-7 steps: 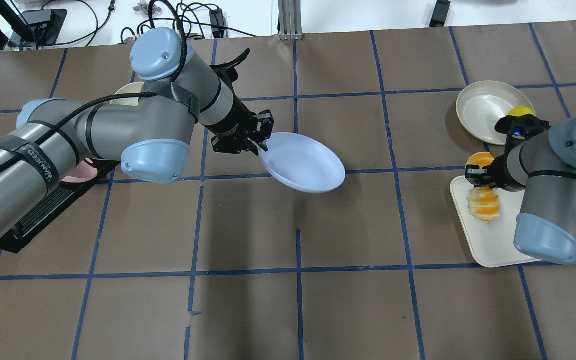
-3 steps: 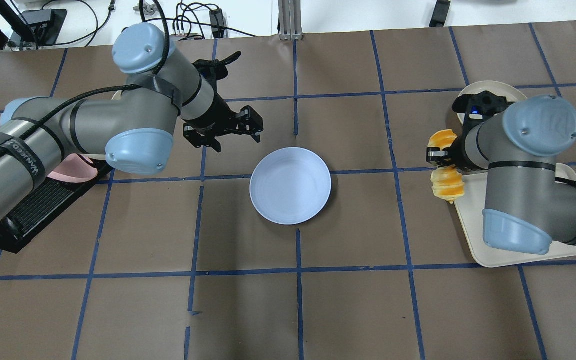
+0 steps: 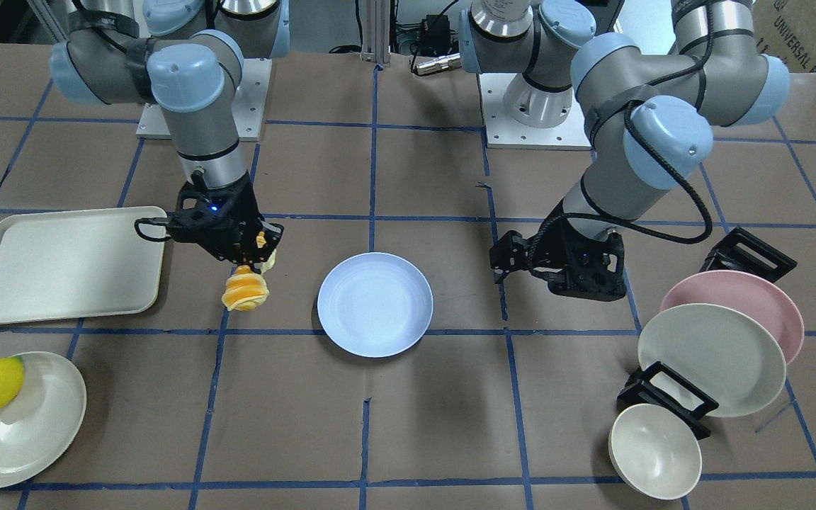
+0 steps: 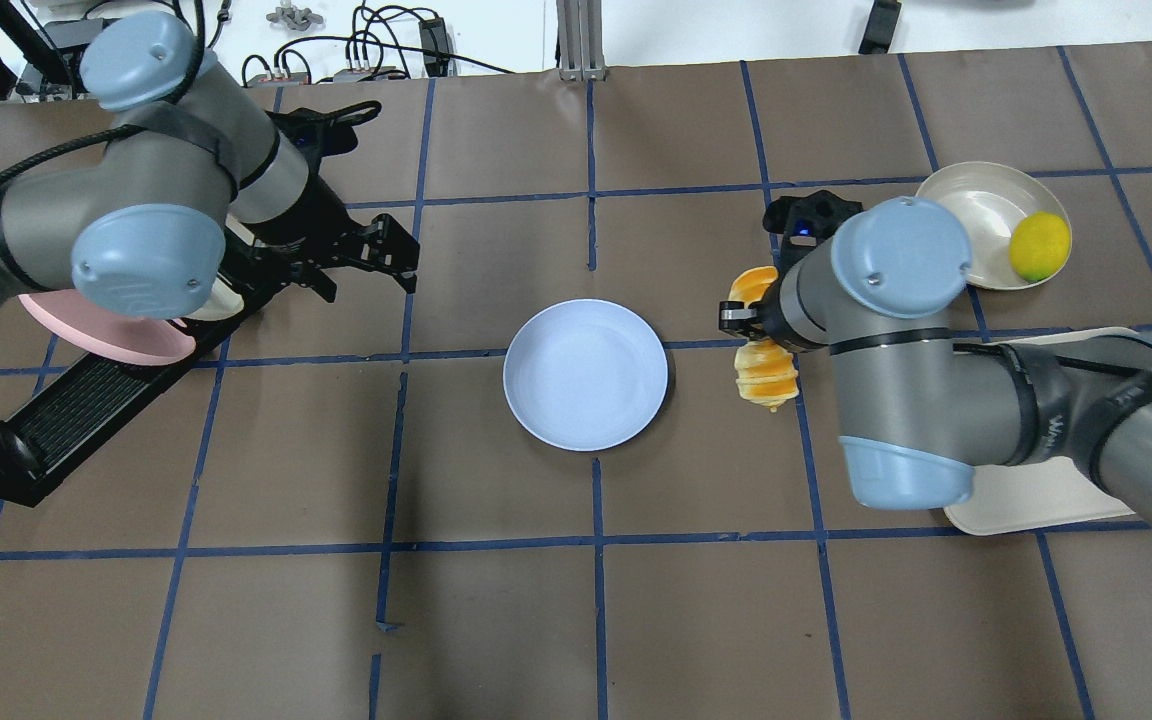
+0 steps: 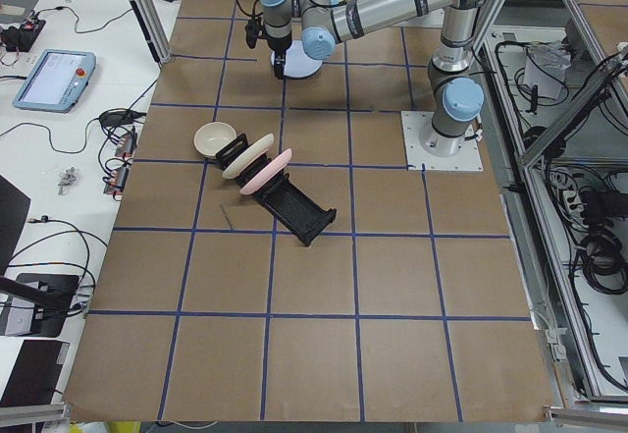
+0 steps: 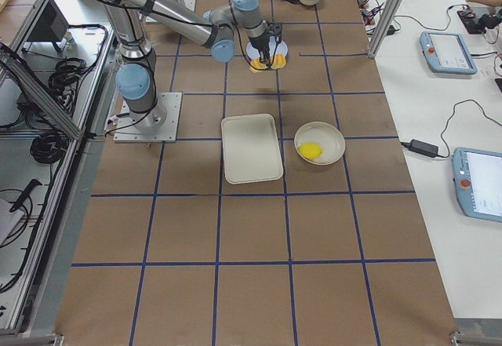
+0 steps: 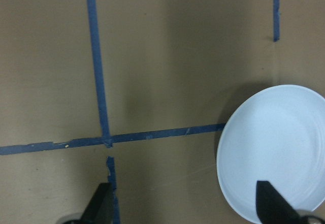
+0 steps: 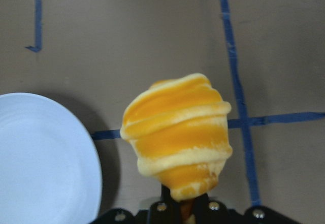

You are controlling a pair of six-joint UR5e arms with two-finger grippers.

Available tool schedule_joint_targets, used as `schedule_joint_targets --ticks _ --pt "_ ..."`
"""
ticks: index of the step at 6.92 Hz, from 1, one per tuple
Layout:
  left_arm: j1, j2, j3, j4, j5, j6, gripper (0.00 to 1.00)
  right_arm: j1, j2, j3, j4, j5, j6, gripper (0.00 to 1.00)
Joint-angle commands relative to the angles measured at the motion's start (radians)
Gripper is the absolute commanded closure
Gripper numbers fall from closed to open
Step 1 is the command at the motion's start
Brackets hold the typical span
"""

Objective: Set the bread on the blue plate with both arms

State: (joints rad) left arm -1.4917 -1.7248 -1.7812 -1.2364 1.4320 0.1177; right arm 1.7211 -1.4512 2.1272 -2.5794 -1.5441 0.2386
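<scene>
- Between the fingers of the right gripper (image 3: 255,249): the bread (image 3: 244,291), clamped around its middle, hanging above the table (image 3: 380,439).
- Just beside that gripper, toward the table's middle: the blue plate (image 3: 375,304), lying flat, apart from the bread.
- Beyond the plate: the left gripper (image 4: 366,265), jaws spread wide, holding nothing, plate rim showing under one fingertip.

bread (image 4: 766,376): orange-cream, aloft, roughly level | blue plate (image 4: 586,375): flat, just beside
</scene>
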Motion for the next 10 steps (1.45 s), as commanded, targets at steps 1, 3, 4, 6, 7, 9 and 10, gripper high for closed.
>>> schedule_joint_targets --ticks 1,3,4,6,7,9,10 --pt "0.037 0.111 0.038 -0.21 0.131 0.043 0.0 0.185 0.15 -0.149 0.002 -0.056 0.158 0.91" --pt "0.053 0.189 0.106 -0.346 0.158 0.045 0.0 0.282 0.286 -0.283 0.004 -0.109 0.231 0.9" --pt "0.073 0.241 0.126 -0.406 0.16 0.045 0.0 0.29 0.328 -0.302 0.002 -0.11 0.232 0.89" --pt "0.091 0.264 0.126 -0.403 0.15 0.048 0.0 0.29 0.322 -0.285 0.007 -0.123 0.22 0.85" --pt "0.128 0.261 0.137 -0.4 0.148 0.053 0.0 0.288 0.322 -0.268 0.008 -0.117 0.219 0.85" --pt "0.175 0.266 0.137 -0.41 0.145 0.074 0.0 0.288 0.322 -0.27 0.005 -0.113 0.22 0.18" --pt "0.166 0.261 0.146 -0.41 0.142 0.073 0.0 0.288 0.322 -0.265 0.011 -0.113 0.222 0.0"
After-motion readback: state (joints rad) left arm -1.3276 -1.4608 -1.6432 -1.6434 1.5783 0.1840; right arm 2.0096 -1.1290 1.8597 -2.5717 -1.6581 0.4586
